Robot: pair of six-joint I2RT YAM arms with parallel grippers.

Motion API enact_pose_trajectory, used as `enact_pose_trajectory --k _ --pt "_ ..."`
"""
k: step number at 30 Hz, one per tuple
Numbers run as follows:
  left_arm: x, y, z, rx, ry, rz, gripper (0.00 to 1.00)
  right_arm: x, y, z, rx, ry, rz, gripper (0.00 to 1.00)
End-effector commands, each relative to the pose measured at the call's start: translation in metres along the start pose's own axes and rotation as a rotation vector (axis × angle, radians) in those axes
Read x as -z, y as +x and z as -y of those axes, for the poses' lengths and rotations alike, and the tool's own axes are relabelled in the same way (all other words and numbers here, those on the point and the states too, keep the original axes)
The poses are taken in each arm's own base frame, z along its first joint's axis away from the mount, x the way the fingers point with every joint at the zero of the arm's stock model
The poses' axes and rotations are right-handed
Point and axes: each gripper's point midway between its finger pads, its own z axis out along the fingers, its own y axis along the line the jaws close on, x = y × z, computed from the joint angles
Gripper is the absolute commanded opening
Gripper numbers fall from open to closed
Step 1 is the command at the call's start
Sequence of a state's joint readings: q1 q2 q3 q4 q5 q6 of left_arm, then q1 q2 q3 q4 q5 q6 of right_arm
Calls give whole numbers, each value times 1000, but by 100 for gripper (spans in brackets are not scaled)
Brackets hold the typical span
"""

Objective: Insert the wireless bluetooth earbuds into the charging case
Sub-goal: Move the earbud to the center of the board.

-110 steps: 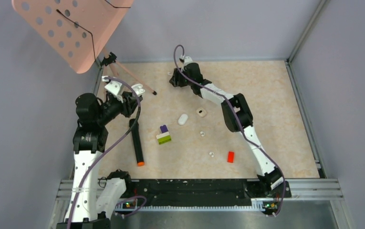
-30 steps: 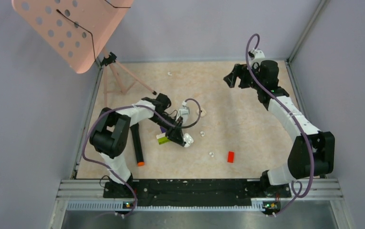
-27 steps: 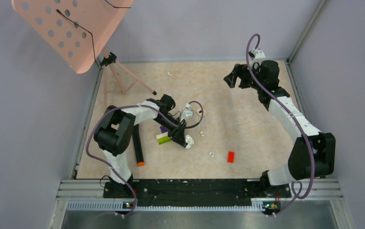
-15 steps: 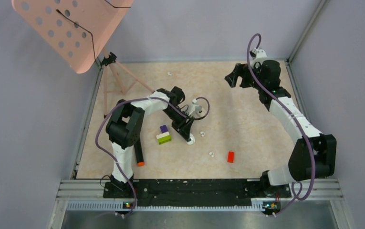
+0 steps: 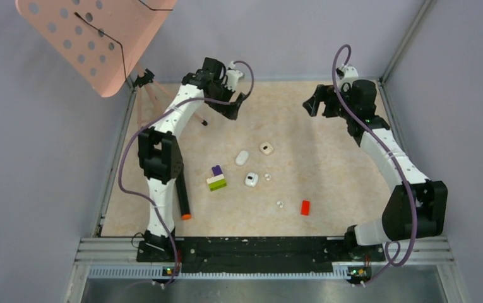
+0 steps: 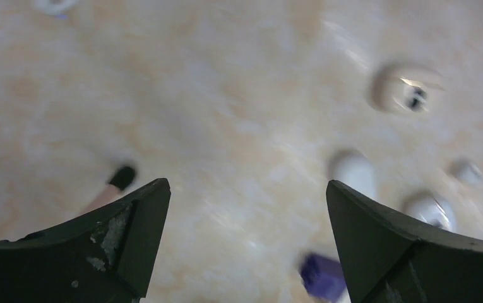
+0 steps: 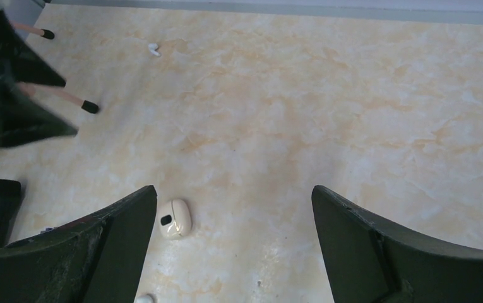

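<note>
Three pebble-shaped charging cases lie mid-table: a white one, a cream one and another white one. Tiny white earbuds lie loose: one beside the near case, one nearer the front, and one by the back wall. My left gripper hangs open and empty over the back left of the table. Its view is blurred but shows the cream case. My right gripper is open and empty at the back right.
A red brick lies front right. A purple and green brick stack sits left of the cases. A black marker with an orange tip lies at the left. A pink perforated stand on a tripod stands in the back left corner.
My left gripper opened and let go of the white case near mid-table. It then swung up to the back left. The right arm rose and moved to the back right.
</note>
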State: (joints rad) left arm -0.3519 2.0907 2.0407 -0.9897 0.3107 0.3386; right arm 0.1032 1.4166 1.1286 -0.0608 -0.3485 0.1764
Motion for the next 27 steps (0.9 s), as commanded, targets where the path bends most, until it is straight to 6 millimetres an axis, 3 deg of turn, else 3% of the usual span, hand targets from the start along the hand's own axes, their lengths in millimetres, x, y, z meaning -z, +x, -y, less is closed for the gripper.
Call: enact_pose_trajectory --k 1,5,10,13,18,21,27 --pt "-26 -68 -127 175 -452 268 99 19 -31 -8 32 -9 68 92" --pt "-47 -90 -176 252 -500 420 99 20 -22 -6 26 4 42 91" --pt "-78 -101 -205 288 -426 537 97 23 -16 -2 18 28 26 91" --pt "-94 -107 -208 347 -319 617 93 20 -10 2 18 43 7 91" --pt "-103 -120 -214 413 -289 692 85 12 -6 10 33 67 -39 91" --pt "-104 -111 -221 531 -330 682 73 6 -14 14 45 76 -55 91" --pt "-112 -89 -217 678 -333 627 71 -7 -25 20 58 90 -56 91"
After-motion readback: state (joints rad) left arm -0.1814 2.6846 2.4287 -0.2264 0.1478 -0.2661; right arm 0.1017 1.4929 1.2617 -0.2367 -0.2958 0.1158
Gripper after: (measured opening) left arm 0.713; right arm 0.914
